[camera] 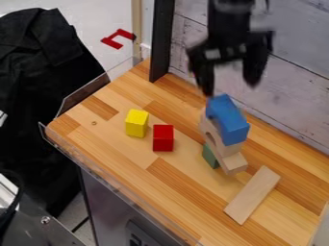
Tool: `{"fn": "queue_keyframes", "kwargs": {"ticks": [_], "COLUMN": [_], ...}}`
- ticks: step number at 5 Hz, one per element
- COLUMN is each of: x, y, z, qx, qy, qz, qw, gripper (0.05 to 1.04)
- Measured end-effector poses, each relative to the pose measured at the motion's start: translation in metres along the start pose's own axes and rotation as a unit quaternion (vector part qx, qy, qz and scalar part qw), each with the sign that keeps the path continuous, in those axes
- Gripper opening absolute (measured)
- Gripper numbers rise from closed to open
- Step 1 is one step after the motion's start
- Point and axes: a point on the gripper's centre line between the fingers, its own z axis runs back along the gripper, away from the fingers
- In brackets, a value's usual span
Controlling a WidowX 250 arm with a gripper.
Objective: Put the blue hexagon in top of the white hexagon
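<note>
Tool (pixel 229 85): spread wide, fingers (pixel 254 72) well apart, gripping nothing visible. Hanging just above the blue block (pixel 227 119). Blue block at the top of a pale wooden stack (pixel 234 149), right of the red block (pixel 163 139) in view, on the surface (pixel 128 158); green block (pixel 208 156) low against the stack. Can't confirm hexagon outlines from this angle; looks at or close to goal, so maybe only a check or small nudge to make. Expect light, rigid painted wood: no give, hard to damage, slightly slick on smooth faces. If regripping, straddle opposite long side faces, flat contact, modest squeeze. Avoid corners and sloped facets; likely to twist or squirt out there. Lift or release straight up, no side load: narrow, uneven-looking stack, probably easy to topple.
</note>
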Motion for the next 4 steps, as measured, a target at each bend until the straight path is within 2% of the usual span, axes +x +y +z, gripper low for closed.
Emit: {"fn": "queue_keyframes", "kwargs": {"ticks": [1, 2, 3, 4], "x": [0.013, 0.021, 0.035, 0.040], "y": [0.009, 0.042, 0.088, 0.107], "z": [0.030, 0.030, 0.018, 0.001], "qx": [-0.006, 0.036, 0.078, 0.103], "qy": [-0.012, -0.005, 0.029, 0.085], "qz": [-0.018, -0.029, -0.080, -0.187], "qw": [0.9997, 0.9989, 0.9933, 0.9733], "gripper": [1.000, 1.000, 1.000, 1.000]}}
